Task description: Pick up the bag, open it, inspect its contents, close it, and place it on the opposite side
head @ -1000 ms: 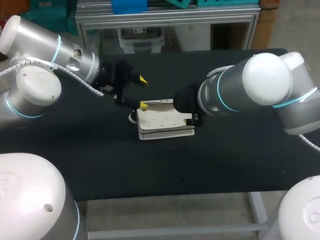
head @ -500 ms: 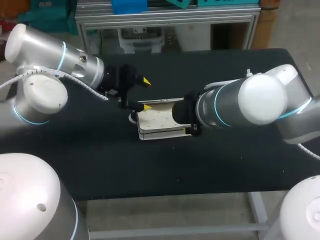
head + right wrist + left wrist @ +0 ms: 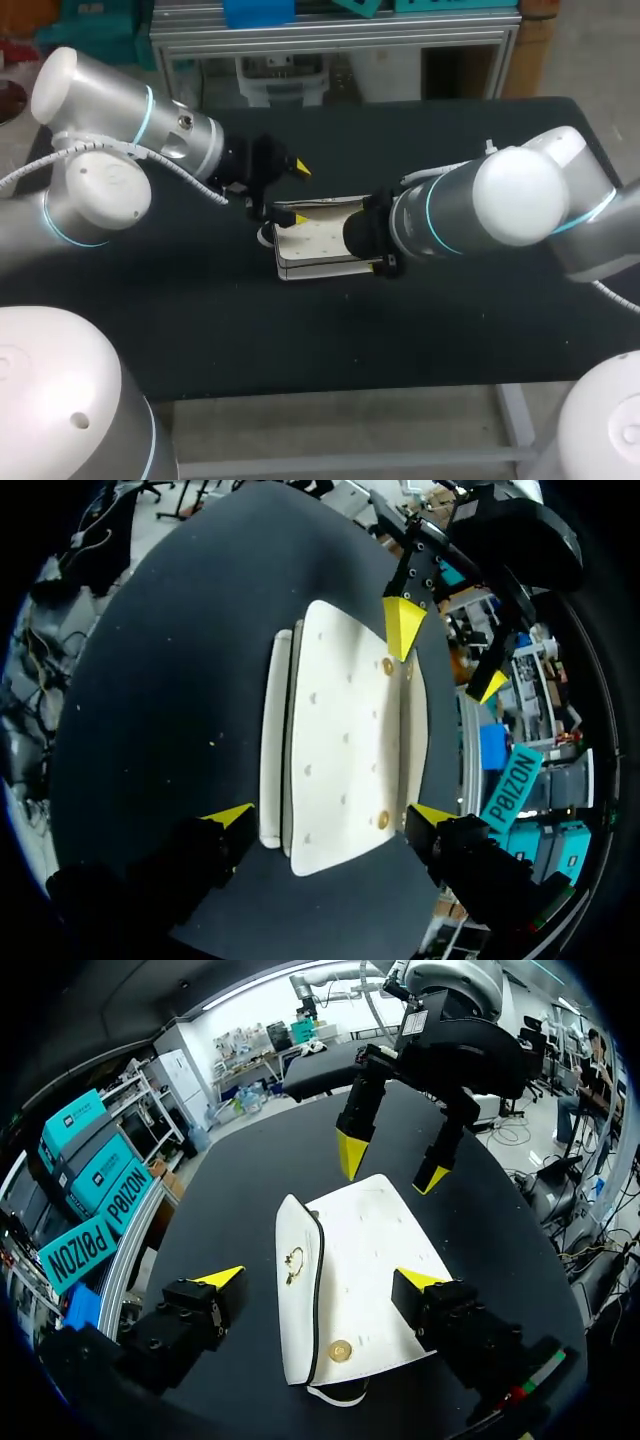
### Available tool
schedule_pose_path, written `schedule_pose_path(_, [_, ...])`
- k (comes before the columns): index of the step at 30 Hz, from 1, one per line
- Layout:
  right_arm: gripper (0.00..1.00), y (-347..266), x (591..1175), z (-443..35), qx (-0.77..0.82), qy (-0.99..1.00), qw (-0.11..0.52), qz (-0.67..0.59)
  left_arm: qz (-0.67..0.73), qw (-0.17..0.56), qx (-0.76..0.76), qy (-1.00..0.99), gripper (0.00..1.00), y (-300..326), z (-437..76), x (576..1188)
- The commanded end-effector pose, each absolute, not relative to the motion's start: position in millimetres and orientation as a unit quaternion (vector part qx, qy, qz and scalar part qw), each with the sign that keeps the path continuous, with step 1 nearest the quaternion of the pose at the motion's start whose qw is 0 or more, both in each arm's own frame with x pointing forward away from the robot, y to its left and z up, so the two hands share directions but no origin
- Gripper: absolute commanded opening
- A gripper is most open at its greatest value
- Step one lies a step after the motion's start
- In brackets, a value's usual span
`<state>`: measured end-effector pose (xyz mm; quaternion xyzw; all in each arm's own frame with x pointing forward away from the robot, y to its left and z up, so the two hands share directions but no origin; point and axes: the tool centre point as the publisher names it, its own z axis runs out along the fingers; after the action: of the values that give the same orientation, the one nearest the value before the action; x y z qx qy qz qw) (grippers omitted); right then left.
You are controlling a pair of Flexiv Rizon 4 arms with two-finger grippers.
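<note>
My left gripper (image 3: 320,1280) stands wide open and grips nothing. My right gripper (image 3: 332,814) is also wide open and empty. Both hang over the white bag (image 3: 318,240), which lies flat on the black table (image 3: 200,330).

White bag (image 3: 318,243) lies flat on the black bench (image 3: 200,320), just above centre of the head view, its flap open. Black edging runs along one seam, and small gold studs and a gold clasp dot its face.
</note>
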<state>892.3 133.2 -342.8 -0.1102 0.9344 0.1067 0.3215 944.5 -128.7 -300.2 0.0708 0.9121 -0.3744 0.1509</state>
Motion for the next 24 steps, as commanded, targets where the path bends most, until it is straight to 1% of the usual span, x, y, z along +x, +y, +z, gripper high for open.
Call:
schedule_pose_path(1, [1.00,131.4,895.3,-353.6,-0.108,0.912,0.379,0.115,-0.376,0.144,0.074,0.912,1.00,-131.6,-302.0,951.9])
schedule_pose_path(4, [0.99,131.5,899.4,-357.1,-0.110,0.911,0.380,0.114,-0.377,0.141,0.074,0.912,1.00,-132.2,-302.2,953.4])
schedule_pose_path(5, [0.96,131.9,900.6,-358.5,-0.111,0.911,0.380,0.113,-0.378,0.140,0.073,0.912,1.00,-132.2,-302.2,953.9])
schedule_pose_path(7, [0.79,132.3,903.2,-361.9,-0.113,0.912,0.379,0.112,-0.379,0.139,0.072,0.912,1.00,-132.3,-302.3,955.2])
schedule_pose_path(8, [0.75,132.4,904.4,-363.4,-0.113,0.912,0.378,0.112,-0.379,0.138,0.072,0.912,1.00,-132.4,-302.7,955.9])
schedule_pose_path(10, [0.59,132.4,906.7,-366.5,-0.114,0.912,0.377,0.113,-0.378,0.135,0.072,0.913,1.00,-133.1,-303.7,957.2])
schedule_pose_path(11, [0.55,132.6,907.7,-368.0,-0.114,0.913,0.376,0.113,-0.377,0.135,0.072,0.914,1.00,-133.5,-304.2,958.0])
schedule_pose_path(13, [0.49,132.8,909.6,-370.9,-0.115,0.913,0.374,0.113,-0.376,0.132,0.072,0.914,1.00,-134.1,-304.7,959.2])
schedule_pose_path(21, [0.47,135.7,913.8,-377.1,-0.119,0.915,0.368,0.118,-0.374,0.127,0.071,0.916,1.00,-134.8,-306.7,964.0])
schedule_pose_path(24, [0.44,135.8,914.7,-377.9,-0.119,0.915,0.367,0.118,-0.374,0.125,0.071,0.916,1.00,-135.0,-308.0,965.5])
